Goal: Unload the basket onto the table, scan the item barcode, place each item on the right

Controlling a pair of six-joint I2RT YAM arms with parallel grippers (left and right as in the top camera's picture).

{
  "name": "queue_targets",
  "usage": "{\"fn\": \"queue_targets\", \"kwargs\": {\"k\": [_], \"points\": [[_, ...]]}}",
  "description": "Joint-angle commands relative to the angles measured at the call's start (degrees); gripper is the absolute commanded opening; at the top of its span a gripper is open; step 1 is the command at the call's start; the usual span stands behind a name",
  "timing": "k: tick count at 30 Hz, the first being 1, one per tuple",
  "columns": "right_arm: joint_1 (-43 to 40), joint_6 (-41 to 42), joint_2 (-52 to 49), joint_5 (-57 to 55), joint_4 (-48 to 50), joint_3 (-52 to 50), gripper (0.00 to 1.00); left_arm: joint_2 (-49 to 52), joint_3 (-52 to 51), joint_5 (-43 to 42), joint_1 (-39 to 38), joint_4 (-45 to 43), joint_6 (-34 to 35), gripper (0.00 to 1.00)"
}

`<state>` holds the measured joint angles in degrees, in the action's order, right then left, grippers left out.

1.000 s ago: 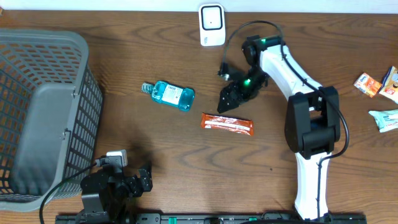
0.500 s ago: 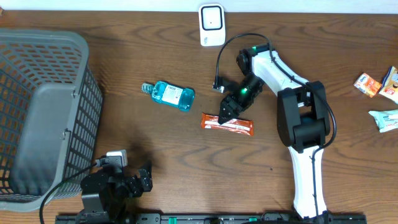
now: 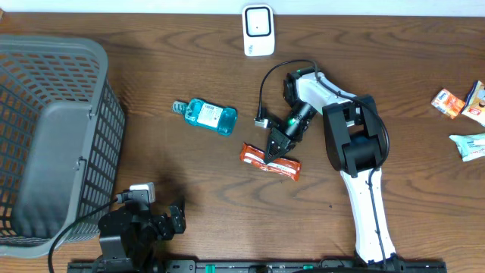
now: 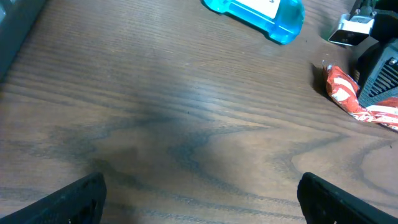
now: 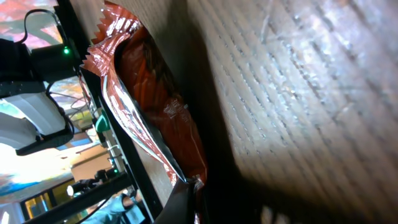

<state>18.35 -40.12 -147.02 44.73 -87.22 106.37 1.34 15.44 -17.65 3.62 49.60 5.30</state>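
The right tool (image 3: pixel 274 145) is pressed together on the red-orange foil-wrapped snack bar (image 3: pixel 270 160), which lies near the middle of the bench (image 3: pixel 189 182), slightly askew. In the right wrist view the tips look to be pinching only a thin fold of the crinkled wrapper (image 5: pixel 149 93) along one long side, not the bar's body. That is the main risk: glossy foil is slippery and slack, so on lifting the fold may slide out, or the bar may hang and swing from it.

A dangling bar would probably not present its barcode squarely to the white rectangular scanner (image 3: pixel 258 30) at the far edge of the bench. Which face carries the barcode cannot be told from here, so it may end up turned away.

The clear blue plastic bottle (image 3: pixel 212 116) lies near the bar on the side toward the left edge; a low sweep that way could knock it.

The left tool (image 4: pixel 205 199) is spread wide by the near edge beside the grey plastic basket (image 3: pixel 53 47), holding nothing and well apart from the bar.
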Motion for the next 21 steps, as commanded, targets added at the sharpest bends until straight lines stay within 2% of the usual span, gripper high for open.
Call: {"fn": "queue_targets", "kwargs": {"k": [1, 6, 9, 10, 16, 21], "points": [[1.11, 3.39, -5.33, -11.52, 3.67, -0.13, 0.01, -0.31, 0.09, 0.20, -0.22, 0.52, -0.33, 0.98], [0.07, 4.35, -5.07, -5.38, -3.41, 6.93, 0.01, -0.31, 0.09, 0.20, -0.22, 0.52, -0.33, 0.98], [-0.92, 0.61, -3.63, -0.63, -10.34, 12.94, 0.01, -0.31, 0.09, 0.20, -0.22, 0.52, -0.33, 0.98], [-1.22, 2.03, -2.47, 0.31, -10.36, 13.90, 0.01, -0.31, 0.09, 0.20, -0.22, 0.50, -0.33, 0.98], [-3.08, 2.93, 10.99, 9.05, -10.34, 14.69, 0.01, -0.31, 0.09, 0.20, -0.22, 0.50, -0.33, 0.98], [-3.69, 9.77, 23.17, 11.76, -10.32, 14.64, 0.01, -0.31, 0.09, 0.20, -0.22, 0.50, -0.33, 0.98]]}}
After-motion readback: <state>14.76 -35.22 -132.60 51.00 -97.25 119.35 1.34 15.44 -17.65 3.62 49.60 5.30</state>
